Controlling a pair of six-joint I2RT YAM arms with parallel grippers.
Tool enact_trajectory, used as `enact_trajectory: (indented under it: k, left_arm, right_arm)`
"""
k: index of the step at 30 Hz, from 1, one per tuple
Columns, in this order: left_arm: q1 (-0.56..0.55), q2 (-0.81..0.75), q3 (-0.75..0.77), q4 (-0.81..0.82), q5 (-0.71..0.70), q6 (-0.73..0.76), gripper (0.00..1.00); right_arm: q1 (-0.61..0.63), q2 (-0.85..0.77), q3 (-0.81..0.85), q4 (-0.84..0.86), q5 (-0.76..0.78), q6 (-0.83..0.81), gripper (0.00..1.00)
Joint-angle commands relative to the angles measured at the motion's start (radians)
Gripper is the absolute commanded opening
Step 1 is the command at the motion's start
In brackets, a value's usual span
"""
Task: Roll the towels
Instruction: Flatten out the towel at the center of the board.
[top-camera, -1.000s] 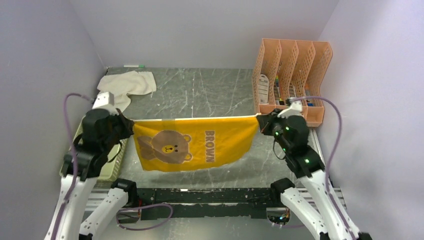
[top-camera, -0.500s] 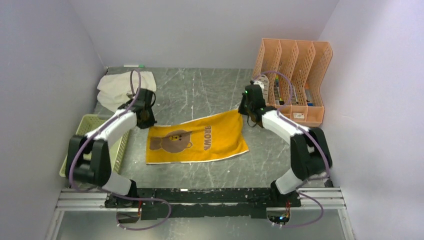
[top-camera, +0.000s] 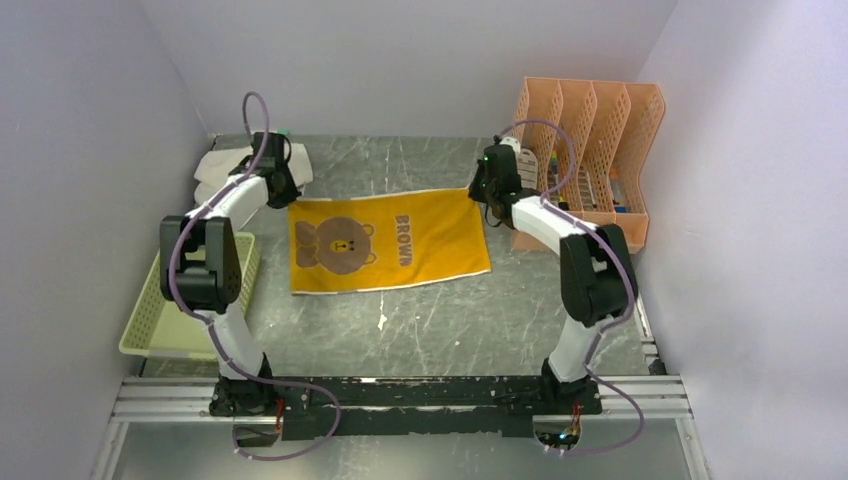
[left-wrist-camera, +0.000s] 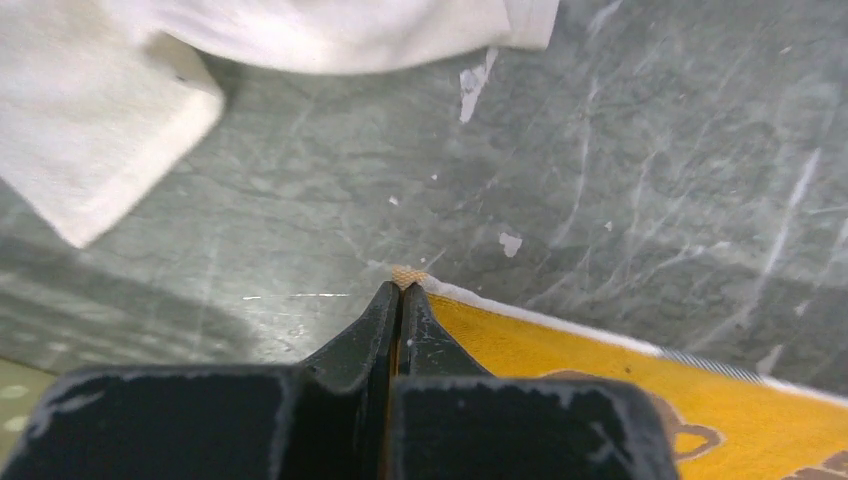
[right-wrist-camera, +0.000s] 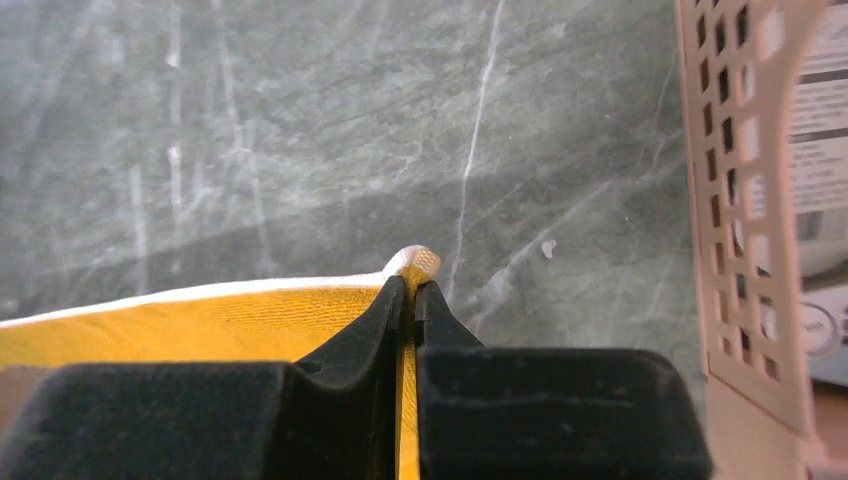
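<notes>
Change against a second ago: mustard-yellow cloth towel with brown bear print (top-camera: 385, 240), then hanging taut in the air between the arms, now lies spread flat on the grey marbled counter (top-camera: 430, 320), farther back.
Left pincer (left-wrist-camera: 400, 292): clamped on the towel's far left corner, near the crumpled cream-white cloth towel (top-camera: 218, 172).
Yellow towel: bear face-up, lettering BROWN, pale edging, near edge slightly wavy.
Right pincer (right-wrist-camera: 410, 288): clamped on the far right corner, near the peach plastic file rack (top-camera: 585, 150).

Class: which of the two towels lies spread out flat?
The yellow bear-print towel, its far corners pinched by the left gripper and right gripper; the white towel sits crumpled at far left.
</notes>
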Motion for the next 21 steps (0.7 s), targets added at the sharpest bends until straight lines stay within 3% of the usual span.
enact_trajectory:
  k: [1, 11, 21]
  left_arm:
    - [0.031, -0.195, 0.009, 0.073, 0.033, 0.082, 0.07]
    - [0.052, -0.723, -0.223, 0.1, 0.089, 0.158, 0.07]
    - [0.053, -1.066, -0.256, -0.134, 0.093, 0.11, 0.07]
  right_arm:
    - [-0.007, -0.25, -0.073, 0.089, 0.036, -0.037, 0.0]
    - [-0.006, -0.71, -0.206, -0.064, 0.026, -0.067, 0.0]
    - [-0.007, -1.057, -0.274, -0.281, -0.002, -0.074, 0.0]
